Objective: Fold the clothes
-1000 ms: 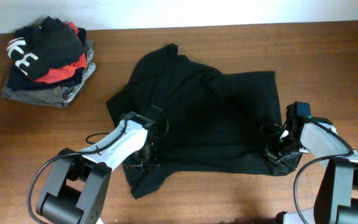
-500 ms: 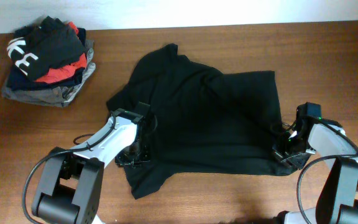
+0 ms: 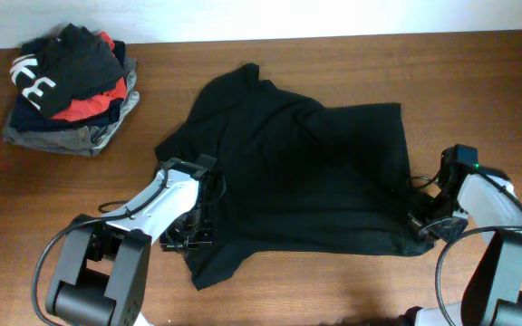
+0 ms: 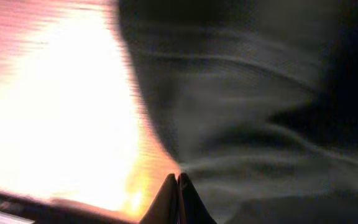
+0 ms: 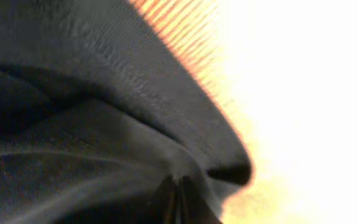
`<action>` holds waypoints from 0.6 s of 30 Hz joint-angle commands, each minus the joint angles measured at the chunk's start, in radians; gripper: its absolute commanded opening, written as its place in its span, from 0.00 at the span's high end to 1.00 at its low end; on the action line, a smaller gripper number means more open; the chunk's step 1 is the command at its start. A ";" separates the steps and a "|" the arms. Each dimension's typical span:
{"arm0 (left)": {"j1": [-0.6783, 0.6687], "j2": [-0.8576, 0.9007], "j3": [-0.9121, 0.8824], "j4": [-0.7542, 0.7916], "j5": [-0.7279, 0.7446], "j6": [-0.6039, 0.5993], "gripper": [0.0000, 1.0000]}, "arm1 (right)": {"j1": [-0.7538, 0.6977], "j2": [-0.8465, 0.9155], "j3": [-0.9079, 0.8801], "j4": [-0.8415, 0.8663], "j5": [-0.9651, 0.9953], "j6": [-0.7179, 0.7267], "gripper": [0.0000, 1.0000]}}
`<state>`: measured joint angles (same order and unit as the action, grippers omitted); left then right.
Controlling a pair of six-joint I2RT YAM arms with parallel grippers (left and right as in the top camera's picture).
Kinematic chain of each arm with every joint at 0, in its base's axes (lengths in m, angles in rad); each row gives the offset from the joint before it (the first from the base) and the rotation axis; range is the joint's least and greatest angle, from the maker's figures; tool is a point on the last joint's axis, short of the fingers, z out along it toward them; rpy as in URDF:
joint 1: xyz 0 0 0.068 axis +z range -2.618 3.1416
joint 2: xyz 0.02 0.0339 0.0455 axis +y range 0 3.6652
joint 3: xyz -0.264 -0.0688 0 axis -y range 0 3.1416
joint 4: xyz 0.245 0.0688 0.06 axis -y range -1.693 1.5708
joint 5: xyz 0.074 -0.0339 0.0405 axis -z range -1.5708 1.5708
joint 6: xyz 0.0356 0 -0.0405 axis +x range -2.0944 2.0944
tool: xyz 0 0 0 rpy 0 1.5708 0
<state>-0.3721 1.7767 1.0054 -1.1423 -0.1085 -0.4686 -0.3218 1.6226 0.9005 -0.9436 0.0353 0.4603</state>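
step: first fold, hem not gripped yet | top (image 3: 297, 172): centre frame, spread | left gripper (image 3: 188, 240): shut, empty, sliding over top lower left | right gripper (image 3: 421, 225): shut, empty, sliding over top lower right | next, likely: grip hem, lift together, carry hem upward evenly

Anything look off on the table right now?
Nothing damaged. The black top lies askew and rumpled, a bunched fold crossing its middle; the garment pile at the far-left corner is untidy.

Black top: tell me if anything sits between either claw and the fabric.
Nothing visible does. The left claw and right claw are each shut but empty, over the black top at its near edge. The clothes pile lies apart, in a far corner.
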 commanded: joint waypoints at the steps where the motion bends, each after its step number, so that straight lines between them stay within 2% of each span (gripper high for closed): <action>1: 0.026 0.008 -0.007 0.000 -0.105 -0.059 0.99 | -0.022 0.003 0.064 -0.030 0.056 0.020 0.96; 5: 0.047 0.003 -0.006 -0.002 -0.099 -0.054 0.99 | -0.026 -0.003 0.109 -0.085 0.007 0.000 0.96; 8: 0.041 -0.021 -0.003 0.018 -0.079 -0.054 0.99 | -0.025 -0.026 0.117 -0.093 -0.113 -0.071 0.96; 10: 0.037 -0.041 -0.003 0.060 -0.013 -0.035 0.99 | -0.024 -0.037 0.117 -0.103 -0.217 -0.143 0.96; 12: 0.035 -0.052 -0.003 0.113 0.071 0.045 0.99 | -0.022 -0.039 0.117 -0.114 -0.282 -0.210 0.96; 14: 0.034 -0.054 -0.003 0.159 0.117 0.071 0.99 | -0.011 -0.039 0.115 -0.120 -0.305 -0.267 0.96; 18: 0.034 -0.054 -0.003 0.225 0.132 0.071 0.99 | 0.027 -0.039 0.089 -0.114 -0.315 -0.266 0.96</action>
<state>-0.3347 1.7473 1.0050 -0.9348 -0.0326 -0.4339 -0.3233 1.6089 0.9977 -1.0584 -0.2203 0.2497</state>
